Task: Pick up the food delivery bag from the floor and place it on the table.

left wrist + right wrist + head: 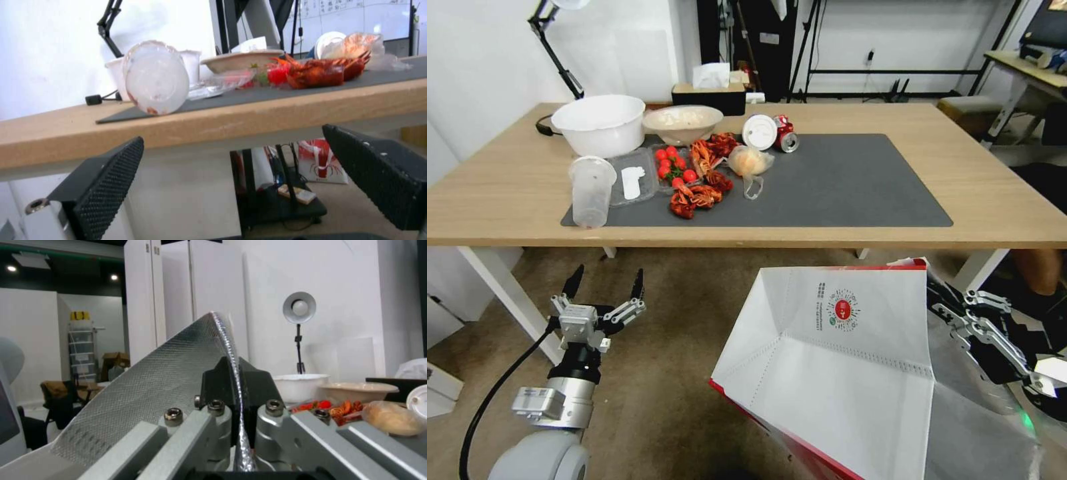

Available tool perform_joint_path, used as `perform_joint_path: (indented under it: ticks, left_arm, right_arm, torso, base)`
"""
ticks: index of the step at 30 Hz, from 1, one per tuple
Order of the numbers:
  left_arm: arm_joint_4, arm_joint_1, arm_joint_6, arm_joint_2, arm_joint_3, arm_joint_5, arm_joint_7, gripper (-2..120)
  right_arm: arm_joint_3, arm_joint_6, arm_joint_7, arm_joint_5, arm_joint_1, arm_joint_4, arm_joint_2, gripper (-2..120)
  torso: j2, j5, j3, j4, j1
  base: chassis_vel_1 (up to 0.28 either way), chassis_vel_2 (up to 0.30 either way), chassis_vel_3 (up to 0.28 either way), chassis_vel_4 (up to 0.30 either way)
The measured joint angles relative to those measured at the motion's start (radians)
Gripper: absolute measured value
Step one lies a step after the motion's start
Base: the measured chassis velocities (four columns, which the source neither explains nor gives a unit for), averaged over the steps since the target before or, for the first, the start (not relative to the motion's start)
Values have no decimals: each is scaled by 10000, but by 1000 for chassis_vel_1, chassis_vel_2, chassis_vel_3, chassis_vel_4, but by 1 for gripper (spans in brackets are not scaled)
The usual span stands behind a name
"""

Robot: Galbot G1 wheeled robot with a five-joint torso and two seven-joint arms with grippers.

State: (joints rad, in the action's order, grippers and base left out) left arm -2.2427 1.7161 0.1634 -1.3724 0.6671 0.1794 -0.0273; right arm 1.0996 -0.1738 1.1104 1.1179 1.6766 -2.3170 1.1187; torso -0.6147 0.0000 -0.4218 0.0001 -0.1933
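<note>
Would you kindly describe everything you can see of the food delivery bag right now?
The food delivery bag is a large boxy bag of white woven-looking fabric with red sides, a small round red logo on its upper panel and a silver foil lining. It hangs tilted in front of the table, below the tabletop's edge, its mouth toward the right. The right pincer is shut on a foil-lined edge of it. The left pincer is open and apart from it.

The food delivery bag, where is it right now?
In the head view, the food delivery bag hangs low on the right, before the table edge, pinched by the right end effector.
</note>
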Motion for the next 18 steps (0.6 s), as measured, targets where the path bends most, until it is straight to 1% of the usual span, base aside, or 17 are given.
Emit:
perform_joint_path:
  ticks: [5,7,13,15,18]
  left_arm:
    - [0,-2,5,-12,-4,0,14,100]
    - [1,3,24,14,14,13,16,100]
    - [38,-6,53,57,41,46,16,100]
    - [37,-14,64,46,22,46,14,100]
    - [4,-17,62,32,-3,42,4,100]
  right_arm:
    - [13,0,10,0,21,-22,47,0]
    - [16,0,1,-1,42,-100,82,0]
    - [17,6,-59,-17,88,-191,120,0]
    - [47,8,-75,-19,130,-274,151,0]
    - [66,13,-77,-21,156,-304,171,0]
  torso:
    - [-159,0,-98,0,-61]
    - [-297,-1,-176,0,-119]
    - [-499,-1,-301,0,-200]
    - [-644,-1,-388,0,-259]
    - [-747,-1,-452,0,-299]
  base:
    - [0,0,0,0]
    - [0,0,0,0]
    - [0,0,0,0]
    - [0,0,0,0]
    - [0,0,0,0]
